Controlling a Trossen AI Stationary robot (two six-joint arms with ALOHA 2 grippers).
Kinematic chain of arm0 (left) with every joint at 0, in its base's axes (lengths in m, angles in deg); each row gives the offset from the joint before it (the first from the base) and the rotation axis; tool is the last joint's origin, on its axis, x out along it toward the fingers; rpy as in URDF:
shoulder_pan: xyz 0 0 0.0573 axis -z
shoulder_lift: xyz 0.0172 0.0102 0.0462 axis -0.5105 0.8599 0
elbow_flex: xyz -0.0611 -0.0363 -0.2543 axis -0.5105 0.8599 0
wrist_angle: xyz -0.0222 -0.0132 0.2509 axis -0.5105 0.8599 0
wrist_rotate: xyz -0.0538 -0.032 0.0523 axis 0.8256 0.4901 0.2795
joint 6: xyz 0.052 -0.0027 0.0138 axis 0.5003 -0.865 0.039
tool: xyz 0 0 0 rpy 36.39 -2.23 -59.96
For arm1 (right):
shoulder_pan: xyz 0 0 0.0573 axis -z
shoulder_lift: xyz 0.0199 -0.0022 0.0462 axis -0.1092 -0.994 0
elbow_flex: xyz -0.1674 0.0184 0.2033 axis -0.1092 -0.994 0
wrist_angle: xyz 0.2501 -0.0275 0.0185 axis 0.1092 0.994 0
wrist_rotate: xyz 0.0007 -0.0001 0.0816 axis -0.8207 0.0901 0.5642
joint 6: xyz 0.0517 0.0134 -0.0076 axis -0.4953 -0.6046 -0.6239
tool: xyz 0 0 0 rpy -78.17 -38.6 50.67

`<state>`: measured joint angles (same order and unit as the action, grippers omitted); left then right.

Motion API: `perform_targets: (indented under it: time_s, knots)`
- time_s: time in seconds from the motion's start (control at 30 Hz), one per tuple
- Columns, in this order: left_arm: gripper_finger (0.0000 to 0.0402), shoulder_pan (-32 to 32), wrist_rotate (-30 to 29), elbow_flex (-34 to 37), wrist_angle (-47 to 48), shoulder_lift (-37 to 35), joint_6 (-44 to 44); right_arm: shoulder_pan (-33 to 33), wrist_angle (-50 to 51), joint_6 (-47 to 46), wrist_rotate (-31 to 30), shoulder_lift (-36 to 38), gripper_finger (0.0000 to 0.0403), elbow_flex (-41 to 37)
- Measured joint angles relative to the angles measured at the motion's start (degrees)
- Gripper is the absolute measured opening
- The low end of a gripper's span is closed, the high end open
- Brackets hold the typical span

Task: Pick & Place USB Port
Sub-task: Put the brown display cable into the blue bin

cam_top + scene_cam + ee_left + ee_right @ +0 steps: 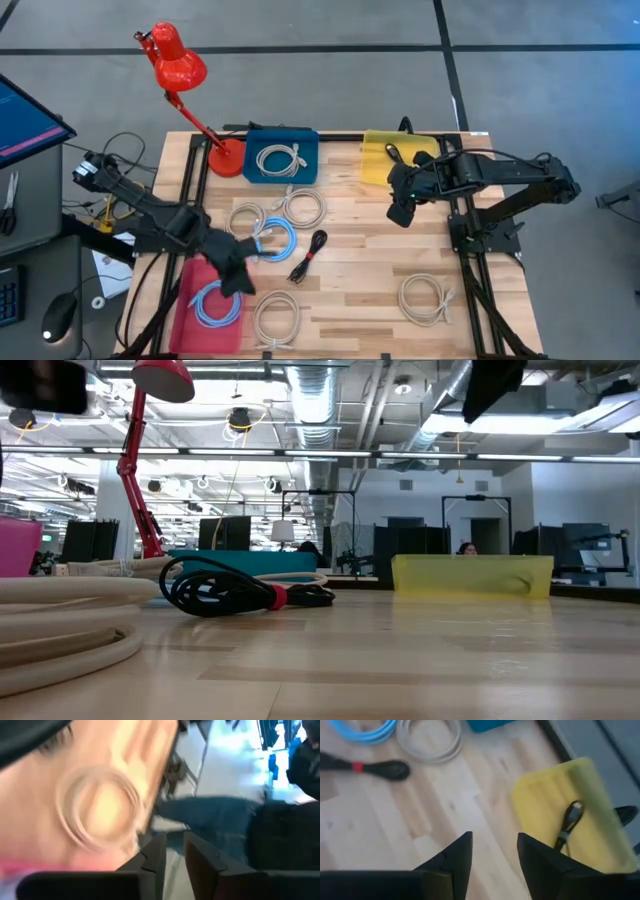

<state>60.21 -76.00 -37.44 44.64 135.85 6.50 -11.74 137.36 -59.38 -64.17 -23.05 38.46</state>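
Note:
My left gripper (237, 280) (175, 856) hovers over the near left part of the table, at the edge of the pink tray (185, 320) that holds a blue coiled cable (215, 305). Its fingers stand a little apart with nothing between them. My right gripper (400, 212) (494, 851) is open and empty above bare wood, just nearer than the yellow tray (375, 165) (555, 795), in which a black cable (568, 826) lies. A black cable with a red band (308, 255) (230, 592) lies mid-table.
A blue bin (255, 140) at the far edge holds a white cable (280, 160). White coils (303, 208) (245, 218) and a blue coil (272, 240) lie mid-table. More white coils (275, 318) (425, 298) lie near the front edge. A red lamp (175, 60) stands far left.

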Motion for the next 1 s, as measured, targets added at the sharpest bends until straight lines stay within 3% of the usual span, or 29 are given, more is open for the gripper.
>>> perform_targets:
  time_s: [0.17, 0.4, 0.8, 1.0]
  knots:
    - [0.0025, -5.0, -7.1, 0.0, -0.2, 0.0, 13.0, -0.3, 1.0, 0.0, 5.2, 0.0, 0.0125, 0.0]
    - [0.0006, -8.4, -21.0, 0.0, -0.8, 0.0, 26.2, -1.3, 0.9, -0.6, 3.4, 0.0, 0.0101, 0.0]
    - [0.0006, -8.5, -31.0, -0.5, -0.8, -8.7, 28.7, -1.3, 10.9, -9.2, 4.1, 0.0, 0.0083, 0.0]
    - [0.0006, -8.5, -36.2, -0.5, -1.2, -14.2, 31.7, -1.6, 17.3, -13.5, 11.4, 0.0, 0.0082, 0.0]
